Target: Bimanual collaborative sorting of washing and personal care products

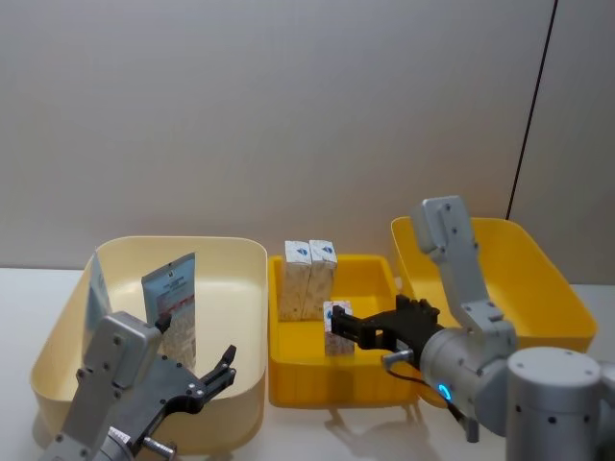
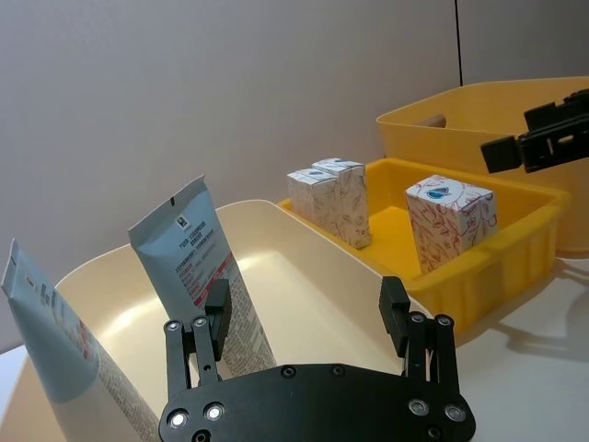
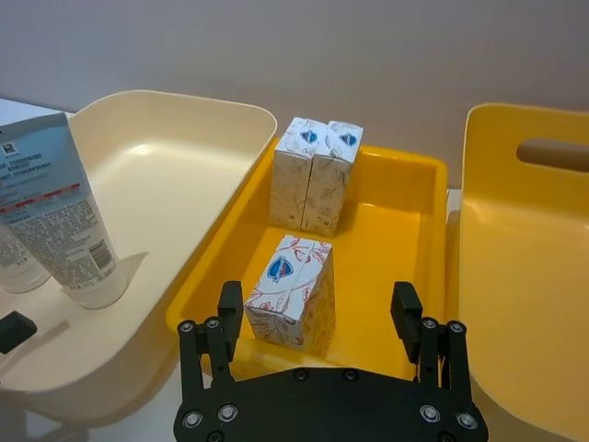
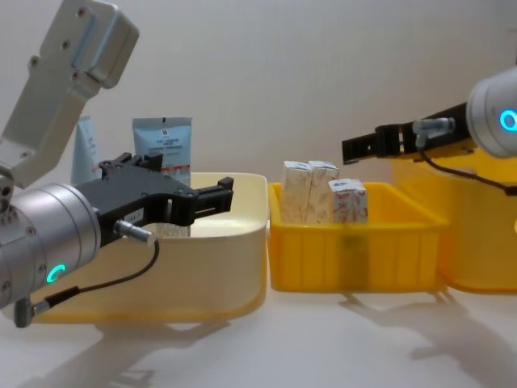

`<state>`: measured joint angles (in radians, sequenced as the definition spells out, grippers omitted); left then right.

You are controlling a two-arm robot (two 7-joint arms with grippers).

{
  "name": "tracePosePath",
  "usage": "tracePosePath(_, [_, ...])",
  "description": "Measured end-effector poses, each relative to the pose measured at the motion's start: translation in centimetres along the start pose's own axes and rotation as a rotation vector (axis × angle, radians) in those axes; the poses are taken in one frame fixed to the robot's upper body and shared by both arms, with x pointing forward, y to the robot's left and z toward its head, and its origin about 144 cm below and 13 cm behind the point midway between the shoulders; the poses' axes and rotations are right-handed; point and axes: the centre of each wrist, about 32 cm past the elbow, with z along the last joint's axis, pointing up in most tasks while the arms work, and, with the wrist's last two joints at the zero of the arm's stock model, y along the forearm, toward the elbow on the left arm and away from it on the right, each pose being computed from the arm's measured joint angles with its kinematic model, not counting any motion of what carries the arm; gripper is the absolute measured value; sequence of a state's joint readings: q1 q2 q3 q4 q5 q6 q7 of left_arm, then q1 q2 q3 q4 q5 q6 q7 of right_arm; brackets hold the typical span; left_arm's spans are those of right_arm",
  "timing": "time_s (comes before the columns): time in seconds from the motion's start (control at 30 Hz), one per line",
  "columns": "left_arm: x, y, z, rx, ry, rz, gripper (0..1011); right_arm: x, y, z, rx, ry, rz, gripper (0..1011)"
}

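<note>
Two cream cartons [image 1: 307, 279] stand side by side at the back of the small yellow tray [image 1: 375, 379], and a third carton [image 1: 335, 346] stands alone nearer the front. My right gripper [image 1: 344, 327] hovers open just above and beside that single carton [image 3: 293, 293], with nothing between its fingers [image 3: 230, 313]. A blue-grey-topped tube [image 1: 171, 303] and a pale-blue tube [image 1: 96, 298] stand upright in the cream bin [image 1: 240, 288]. My left gripper [image 1: 223, 370] is open and empty over the bin's near right part, short of the tubes [image 2: 198, 267].
A large yellow bin [image 1: 538, 288] with a handle slot stands to the right of the tray. The three containers sit in a row on a white table [image 1: 327, 432], with a plain grey wall behind. Bare table lies in front of them.
</note>
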<state>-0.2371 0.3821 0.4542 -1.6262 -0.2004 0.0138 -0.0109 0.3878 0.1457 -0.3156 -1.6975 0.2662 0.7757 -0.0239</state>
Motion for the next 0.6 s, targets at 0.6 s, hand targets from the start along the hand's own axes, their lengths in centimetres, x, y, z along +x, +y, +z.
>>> tracePosePath(0.6, [0.0,0.0,0.0,0.000,0.000,0.000,1003,-0.7,2.7,1.0,-0.094,0.062,0.032,1001])
